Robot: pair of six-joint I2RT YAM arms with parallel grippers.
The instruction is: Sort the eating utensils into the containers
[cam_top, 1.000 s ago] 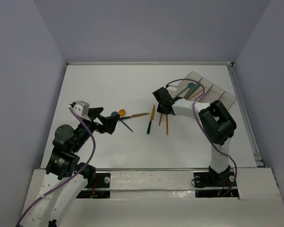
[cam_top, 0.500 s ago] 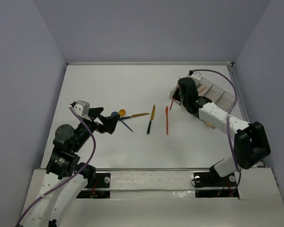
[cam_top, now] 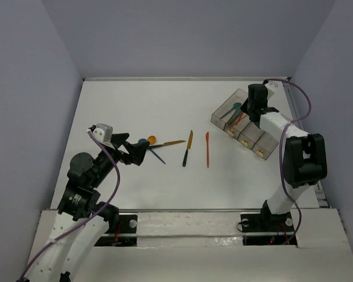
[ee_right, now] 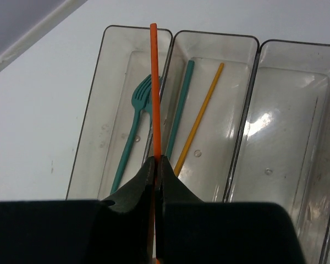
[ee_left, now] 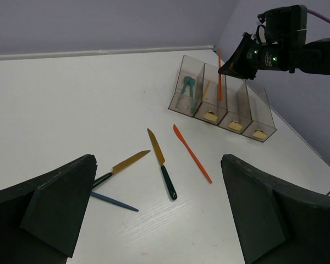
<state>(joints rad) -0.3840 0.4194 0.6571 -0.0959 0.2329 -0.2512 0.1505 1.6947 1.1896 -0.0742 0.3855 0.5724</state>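
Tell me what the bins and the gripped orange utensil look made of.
Bins: translucent smoky-grey plastic, glossy; the teal fork shows through the wall, and glare spots sit on the floors. Orange utensil, pinched in the right gripper: thin, evenly coloured, dull sheen, probably plastic.

A white desk [cam_top: 135, 106], boxed by pale grey-lavender walls [cam_top: 188, 35] at its far, left and right edges, carries a metal rail [cam_top: 319, 191] along its right edge.

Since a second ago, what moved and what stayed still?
The right arm carried an orange utensil, pinched in its jaws, from the middle of the table to above the bins. The left arm, the utensils lying there and the bins stayed put.
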